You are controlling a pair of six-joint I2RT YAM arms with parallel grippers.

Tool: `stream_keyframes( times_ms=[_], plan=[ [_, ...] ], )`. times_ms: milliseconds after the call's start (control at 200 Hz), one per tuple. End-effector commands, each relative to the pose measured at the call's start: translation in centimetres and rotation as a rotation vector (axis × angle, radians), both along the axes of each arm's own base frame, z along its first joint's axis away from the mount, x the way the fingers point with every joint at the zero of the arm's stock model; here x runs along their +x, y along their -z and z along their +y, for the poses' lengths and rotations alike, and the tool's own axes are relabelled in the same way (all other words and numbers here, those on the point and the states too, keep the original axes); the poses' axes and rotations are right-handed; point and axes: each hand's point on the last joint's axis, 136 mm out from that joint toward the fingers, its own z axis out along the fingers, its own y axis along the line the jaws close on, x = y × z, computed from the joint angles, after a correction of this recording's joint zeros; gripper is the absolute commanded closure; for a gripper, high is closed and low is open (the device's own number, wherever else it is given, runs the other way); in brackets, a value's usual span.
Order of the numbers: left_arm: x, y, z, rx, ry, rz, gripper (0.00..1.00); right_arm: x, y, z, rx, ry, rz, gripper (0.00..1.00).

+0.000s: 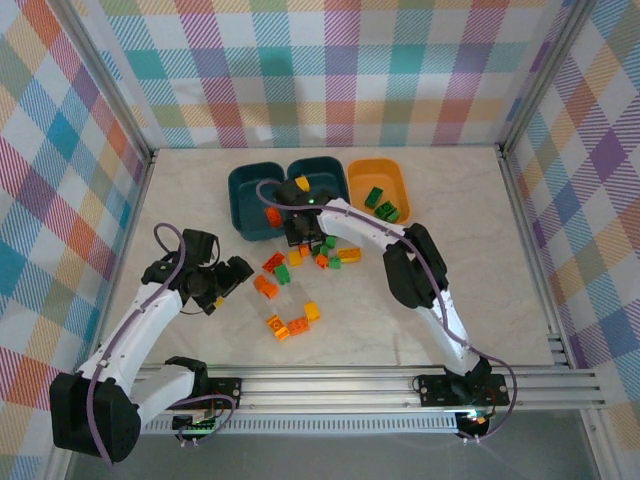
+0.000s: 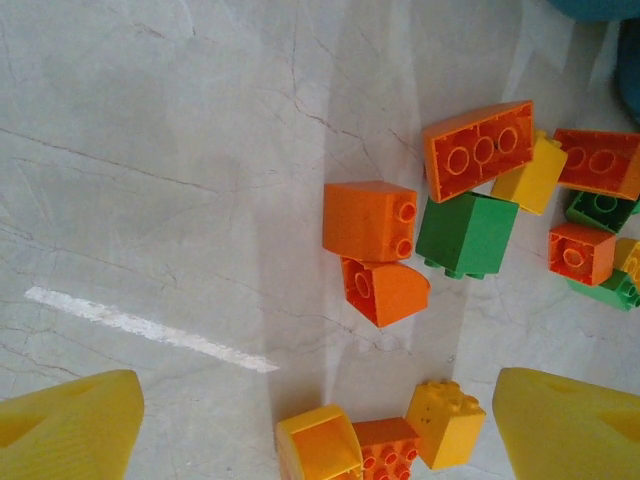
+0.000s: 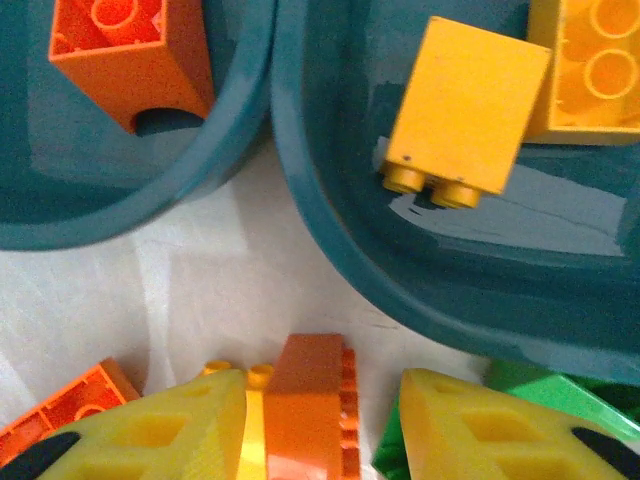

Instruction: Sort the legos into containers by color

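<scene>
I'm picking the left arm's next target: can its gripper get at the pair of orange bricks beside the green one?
Probably yes. The left gripper is open, and the orange bricks have bare table on one side; only the green brick crowds the other.

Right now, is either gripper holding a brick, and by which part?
Nothing is gripped. The right gripper stands open astride an orange brick, a gap showing beside one finger. The left gripper is open above loose bricks.

Pastel plaid fabric walls (image 1: 330, 70) on aluminium posts around a pale marble-patterned tabletop (image 1: 480, 260).
</scene>
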Motion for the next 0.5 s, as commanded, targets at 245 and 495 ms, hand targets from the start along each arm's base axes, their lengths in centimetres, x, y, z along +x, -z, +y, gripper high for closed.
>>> stream_keyframes(
  times_ms=[245, 495],
  plan=[
    [-0.2, 0.6, 0.4, 0.017, 0.002, 0.026, 0.09, -0.7, 1.3, 0.1, -0.014, -0.007, 0.051, 0.67],
    [0.3, 0.2, 0.7, 0.031, 0.016, 0.023, 0.09, -2.9, -3.3, 1.7, 0.073, -0.076, -0.010, 0.80]
  ],
)
